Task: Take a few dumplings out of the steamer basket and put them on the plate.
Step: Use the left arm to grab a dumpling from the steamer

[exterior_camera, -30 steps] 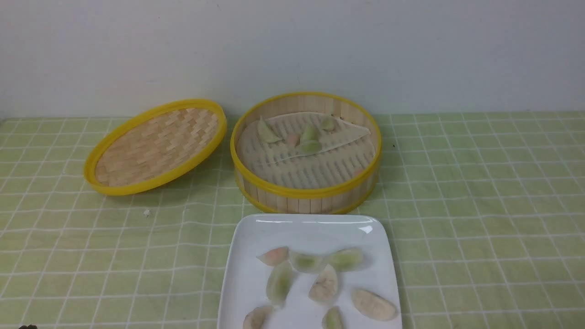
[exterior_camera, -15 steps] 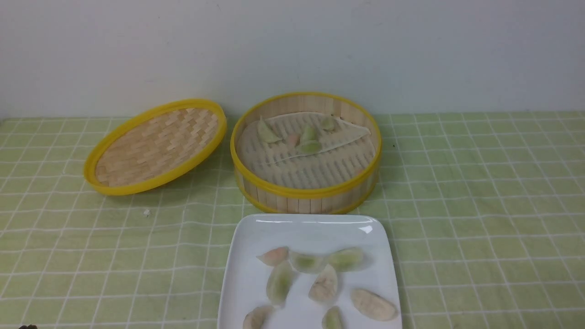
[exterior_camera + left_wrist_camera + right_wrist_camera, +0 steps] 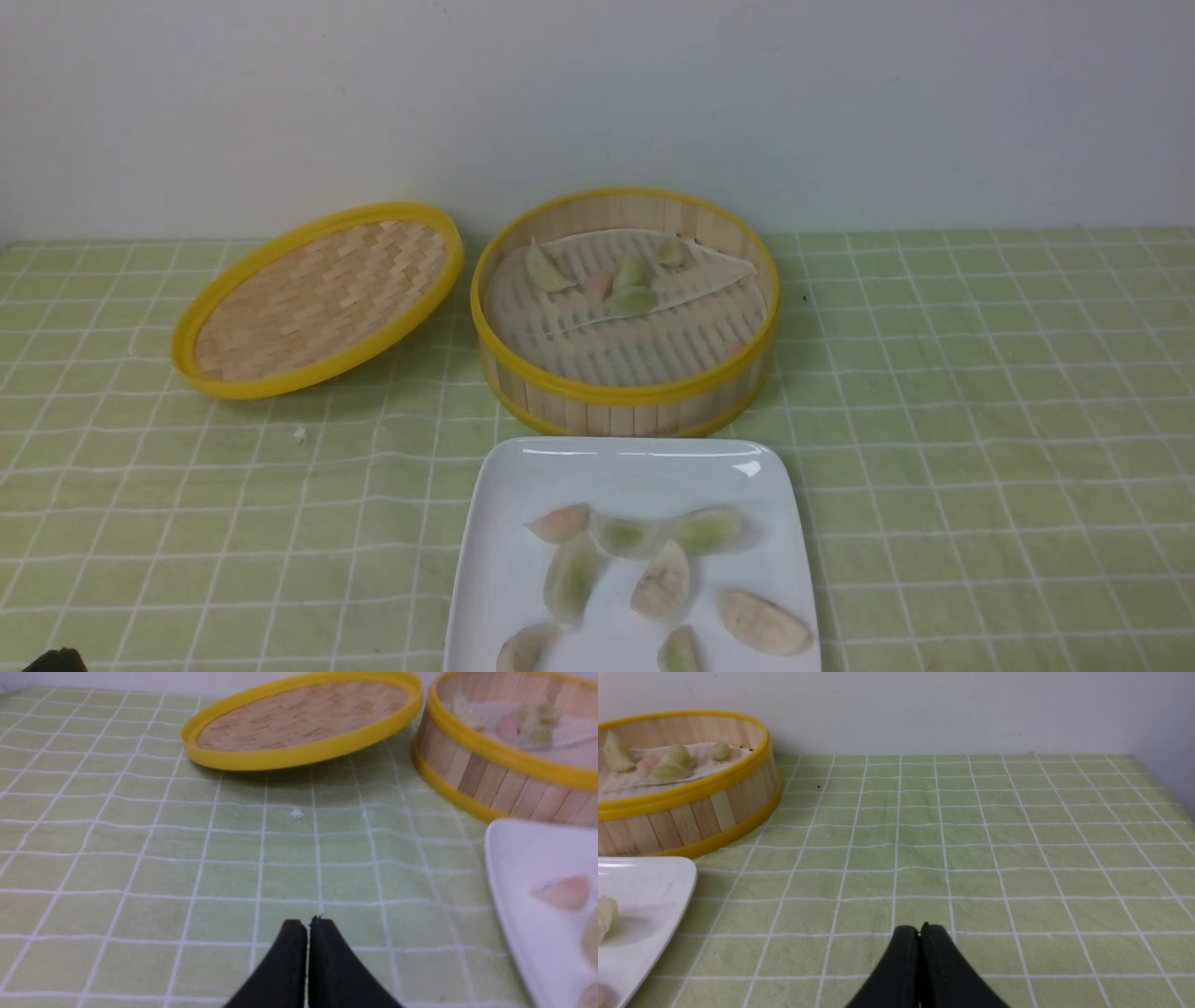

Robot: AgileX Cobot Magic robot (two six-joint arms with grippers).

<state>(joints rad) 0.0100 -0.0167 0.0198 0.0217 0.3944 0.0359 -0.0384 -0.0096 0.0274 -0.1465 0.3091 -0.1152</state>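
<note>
The steamer basket (image 3: 624,392) stands at the middle back, with several dumplings (image 3: 631,299) on its pale liner near the far side. The white plate (image 3: 523,467) lies in front of it and holds several dumplings (image 3: 663,581). My left gripper (image 3: 308,924) is shut and empty, low over the cloth, apart from the plate (image 3: 509,858) and the basket (image 3: 472,772). Only a dark tip of it (image 3: 58,661) shows at the front view's bottom left corner. My right gripper (image 3: 920,929) is shut and empty over the cloth, apart from the plate (image 3: 654,882) and the basket (image 3: 691,812); it is out of the front view.
The shallow woven yellow-rimmed lid (image 3: 317,299) leans tilted left of the basket. A small white crumb (image 3: 299,434) lies on the green checked tablecloth (image 3: 980,420). A white wall stands behind the table.
The dark tip of my left gripper shows slightly more at the front view's bottom left corner. Nothing else has moved.
</note>
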